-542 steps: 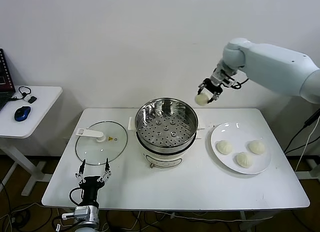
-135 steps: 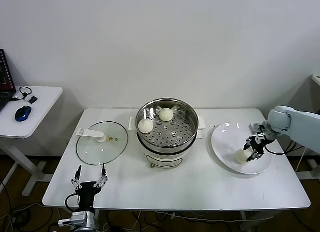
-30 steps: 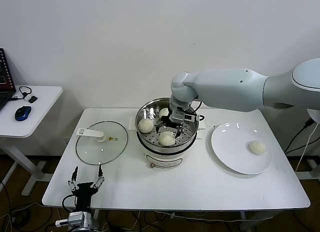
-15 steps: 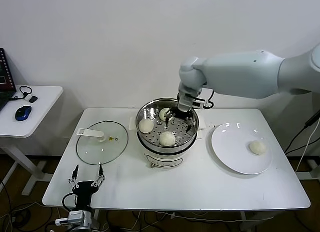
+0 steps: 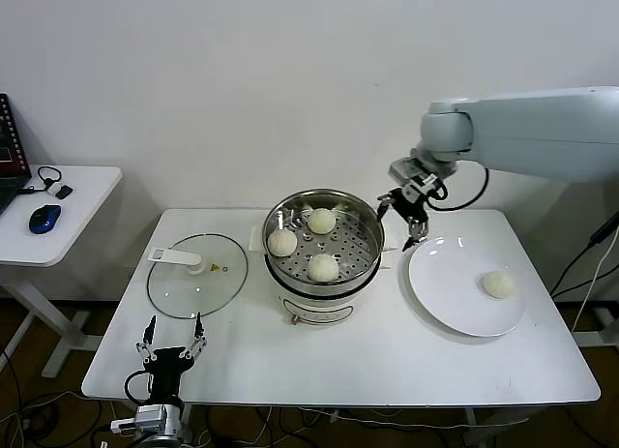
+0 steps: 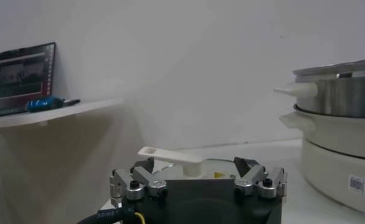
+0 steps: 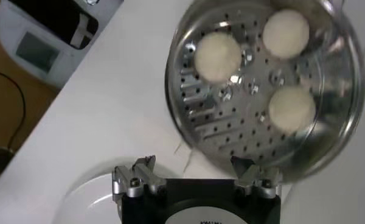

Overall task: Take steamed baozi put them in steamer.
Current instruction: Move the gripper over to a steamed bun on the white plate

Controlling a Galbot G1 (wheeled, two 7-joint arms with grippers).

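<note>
The steamer [image 5: 368,237] stands mid-table on its white pot base. Three steamed baozi lie in it: one at the back [image 5: 321,221], one at the left [image 5: 282,242], one at the front [image 5: 323,267]. They also show in the right wrist view [image 7: 219,56]. A fourth baozi [image 5: 498,284] lies on the white plate [image 5: 445,279] at the right. My right gripper [image 5: 406,222] is open and empty, in the air between the steamer's right rim and the plate. My left gripper [image 5: 172,337] is open and empty, parked at the table's front left edge.
A round glass lid [image 5: 184,293] with a white handle [image 6: 170,157] lies flat left of the steamer, just beyond my left gripper. A small side table [image 5: 77,206] with a blue mouse [image 5: 44,219] stands at the far left.
My right gripper has moved right from over the steamer toward the plate, empty. The third baozi stays in the steamer. The left arm has barely moved.
</note>
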